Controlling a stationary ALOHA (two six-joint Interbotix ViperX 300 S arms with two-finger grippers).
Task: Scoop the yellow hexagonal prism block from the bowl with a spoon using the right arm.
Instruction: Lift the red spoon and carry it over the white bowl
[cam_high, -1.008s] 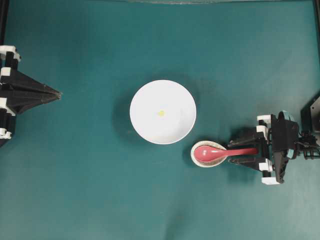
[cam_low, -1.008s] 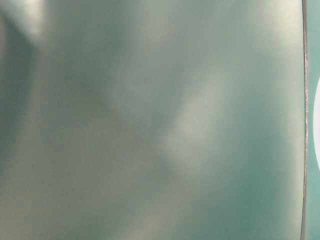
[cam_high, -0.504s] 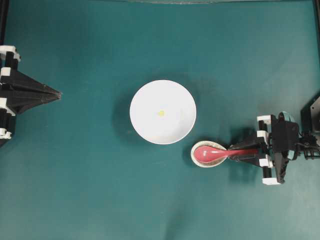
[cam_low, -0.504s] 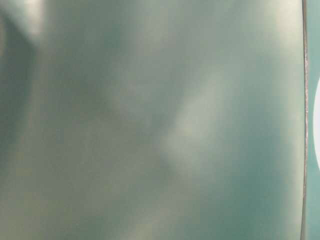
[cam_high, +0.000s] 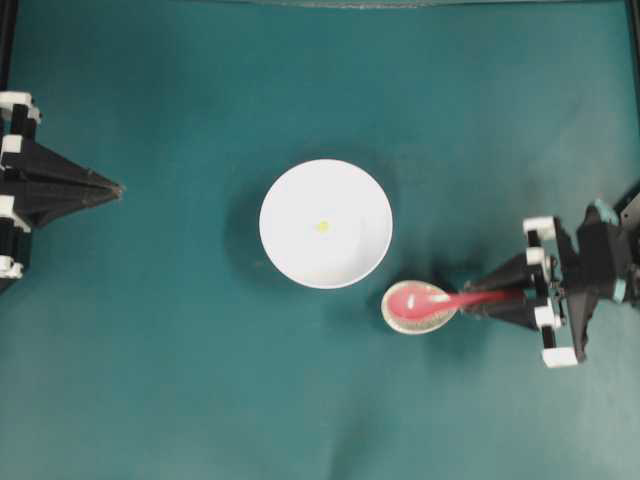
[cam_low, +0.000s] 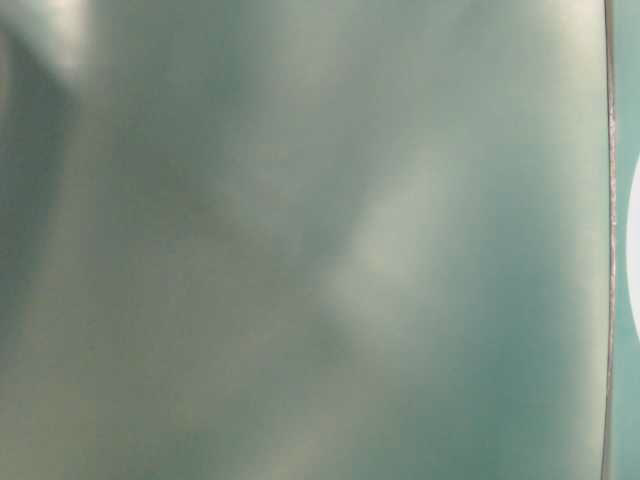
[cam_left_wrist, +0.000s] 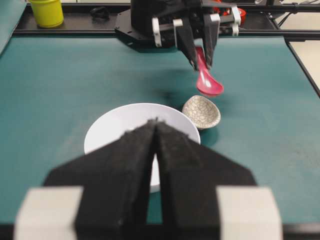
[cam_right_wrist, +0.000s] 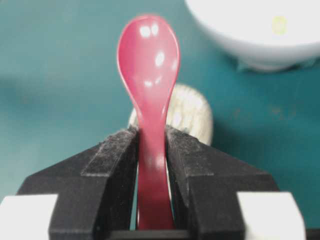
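Observation:
The white bowl (cam_high: 300, 255) sits mid-table with the tiny yellow block (cam_high: 322, 226) lying near its centre. My right gripper (cam_high: 482, 297) is shut on the handle of the red-pink spoon (cam_high: 420, 299) and holds its scoop in the air just above the small speckled dish (cam_high: 400, 318). In the right wrist view the fingers (cam_right_wrist: 115, 155) clamp the spoon (cam_right_wrist: 148, 55) by its handle, with the bowl (cam_right_wrist: 260, 45) and the block (cam_right_wrist: 279, 23) at upper right. My left gripper (cam_high: 116, 187) is shut and empty at the far left. In its own view it (cam_left_wrist: 156, 122) points at the bowl (cam_left_wrist: 112, 127).
The speckled dish (cam_left_wrist: 201, 111) stands just beside the bowl's rim, under the spoon (cam_left_wrist: 207, 82). A yellow cup (cam_left_wrist: 46, 12) stands on the black frame behind the right arm. The table-level view is a teal blur with a white sliver (cam_low: 634, 260) at its right edge.
My right gripper has lifted the spoon's scoop out of the speckled dish and drawn back a little to the right. The left arm, bowl and block have not moved.

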